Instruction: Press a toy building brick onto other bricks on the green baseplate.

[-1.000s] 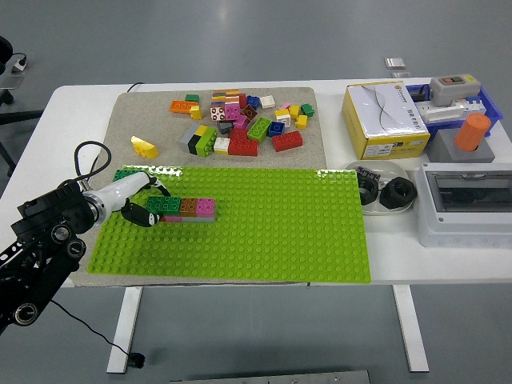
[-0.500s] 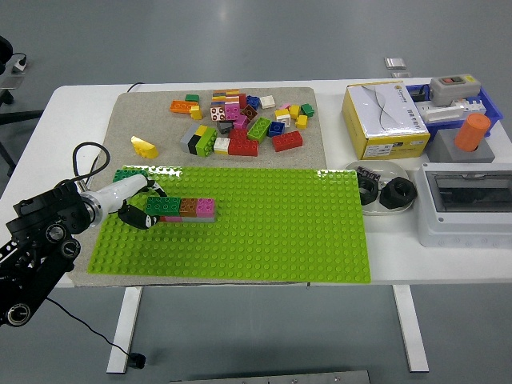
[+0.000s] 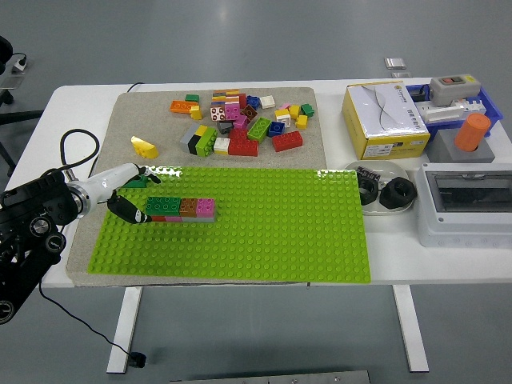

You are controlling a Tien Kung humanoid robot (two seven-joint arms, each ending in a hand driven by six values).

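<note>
Left hand [image 3: 124, 196] lay over the green baseplate [image 3: 240, 232] edge, fingers loosely extended, holding nothing. Its fingertips sat just beside the brick row [image 3: 181, 210].

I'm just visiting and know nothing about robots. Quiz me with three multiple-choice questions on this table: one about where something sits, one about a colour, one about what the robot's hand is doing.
1. Where is the loose pile of bricks?
A. On the grey mat behind the baseplate
B. In the white tray
C. On the yellow box

2. What colour is the brick at the right end of the built row?
A. Blue
B. Pink
C. White

3. What is the left hand doing?
A. Gripping the orange cylinder
B. Holding nothing, beside the row
C. Lifting the baseplate

Answers:
1 A: the pile of bricks lies on the grey mat, beyond the green baseplate.
2 B: the pink brick ends the built row.
3 B: the left hand is just left of the row, grasping nothing.
</note>
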